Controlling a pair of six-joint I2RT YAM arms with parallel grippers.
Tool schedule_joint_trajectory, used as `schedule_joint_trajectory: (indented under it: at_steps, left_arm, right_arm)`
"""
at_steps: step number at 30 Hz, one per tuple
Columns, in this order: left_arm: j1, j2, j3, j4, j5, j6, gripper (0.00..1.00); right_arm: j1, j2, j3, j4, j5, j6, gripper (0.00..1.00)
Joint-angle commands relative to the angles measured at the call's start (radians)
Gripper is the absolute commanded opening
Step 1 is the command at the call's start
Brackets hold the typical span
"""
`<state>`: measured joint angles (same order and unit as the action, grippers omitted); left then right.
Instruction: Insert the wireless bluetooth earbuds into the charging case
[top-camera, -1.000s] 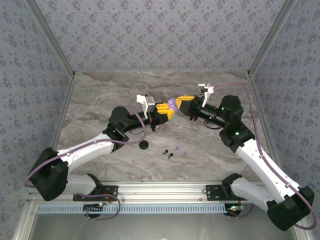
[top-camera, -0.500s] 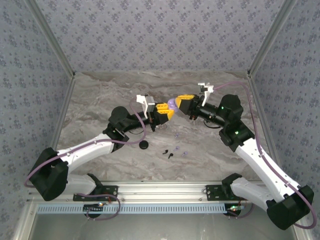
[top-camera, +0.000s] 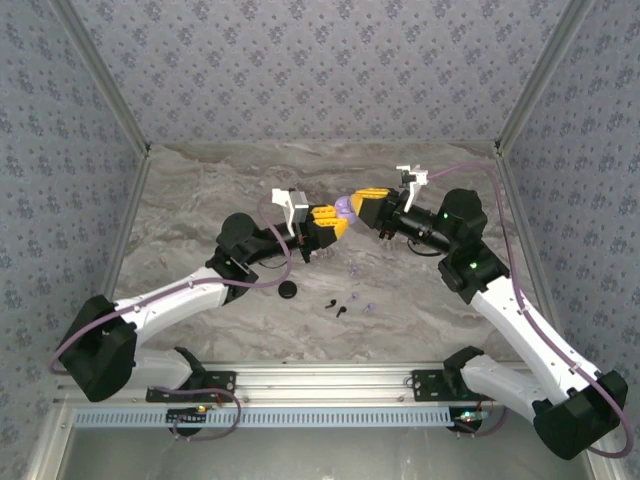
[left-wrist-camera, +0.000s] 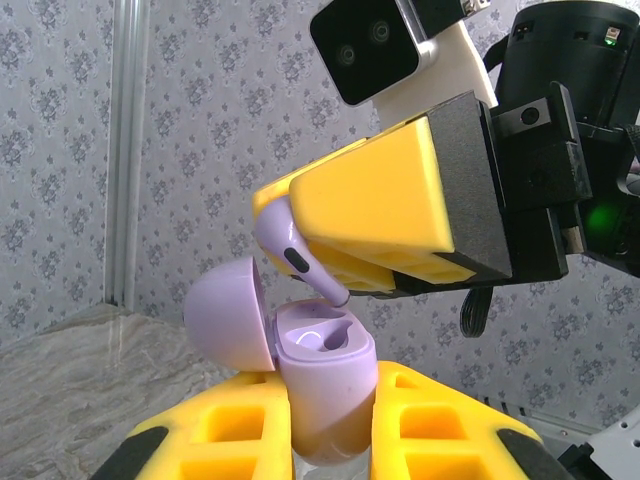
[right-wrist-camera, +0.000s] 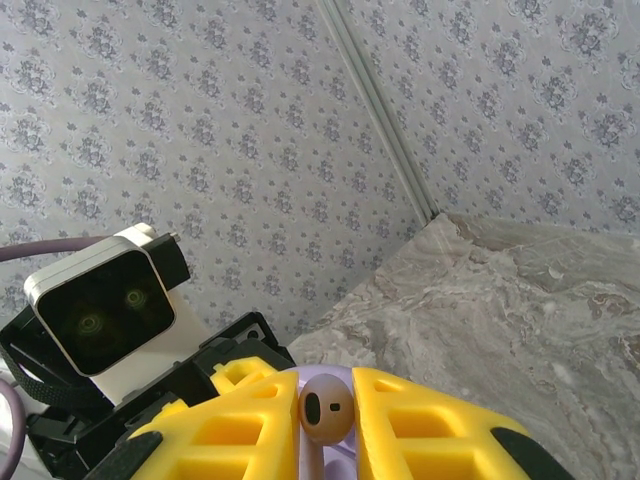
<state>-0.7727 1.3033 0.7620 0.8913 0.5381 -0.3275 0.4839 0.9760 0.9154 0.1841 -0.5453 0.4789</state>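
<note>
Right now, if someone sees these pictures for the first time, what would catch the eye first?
First, the meeting in mid-air above the middle of the table: the left fingers clamp an open lilac case, and the right fingers hold a lilac earbud with its stem pointing into the case's socket. Next, a few tiny loose buds and a round black piece lie on the marble, nearer the front edge.

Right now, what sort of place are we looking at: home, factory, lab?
Most likely a lab test booth, not a home: patterned panel walls in metal posts close in a marble-look table, with a left arm and right arm bolted to a rail at its near edge.
</note>
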Motion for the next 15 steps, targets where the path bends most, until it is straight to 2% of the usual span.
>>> schedule_joint_trajectory:
  at_steps: [1,15]
  left_arm:
    - [-0.004,0.013,0.008,0.070,0.017,-0.019,0.00]
    - [-0.005,0.027,0.014,0.088,0.008,-0.057,0.00]
  right_arm:
    - [-0.005,-0.001,0.020,0.028,0.002,-0.008,0.22]
    - [-0.007,0.012,0.028,0.022,0.011,-0.029,0.22]
